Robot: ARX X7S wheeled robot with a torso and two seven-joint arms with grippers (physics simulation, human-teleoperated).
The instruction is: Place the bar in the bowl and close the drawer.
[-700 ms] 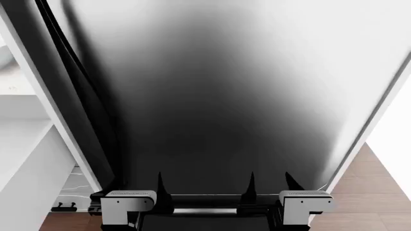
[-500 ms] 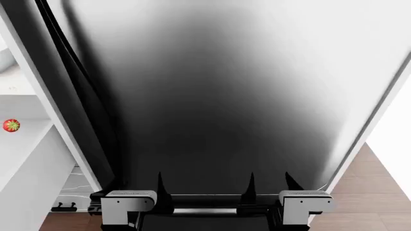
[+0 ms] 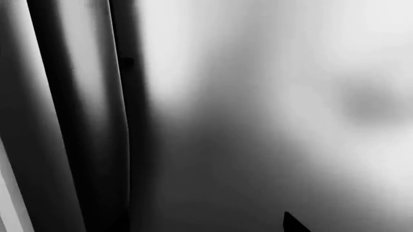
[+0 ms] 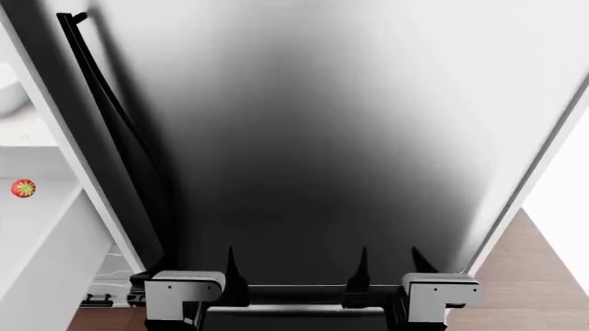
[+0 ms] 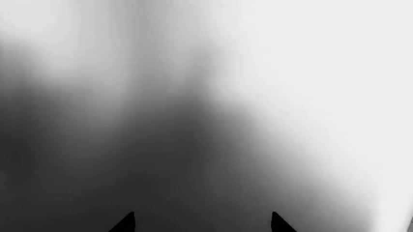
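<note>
The bar is out of view, part of the bowl shows at the far left edge of the head view, and I cannot make out the drawer. A large, smooth grey-white panel point(image 4: 350, 124) with a long black handle point(image 4: 110, 117) fills the head view and both wrist views. Low in the head view, both grippers hang close in front of this panel. My right gripper point(image 4: 391, 265) is open and empty, its two dark fingertips point(image 5: 279, 223) wide apart. Of my left gripper point(image 4: 203, 265), one fingertip point(image 3: 291, 223) shows, standing at the open width. The other is lost against the dark handle strip.
A small red strawberry point(image 4: 23, 187) lies on a white surface point(image 4: 37, 227) at the far left. Below it is a white front with a short black handle point(image 4: 92, 301). Wooden floor point(image 4: 538, 262) shows at the lower right.
The head view has shifted slightly. The strawberry has come into sight at the left edge and the top end of the black handle now shows. Both grippers keep their places.
</note>
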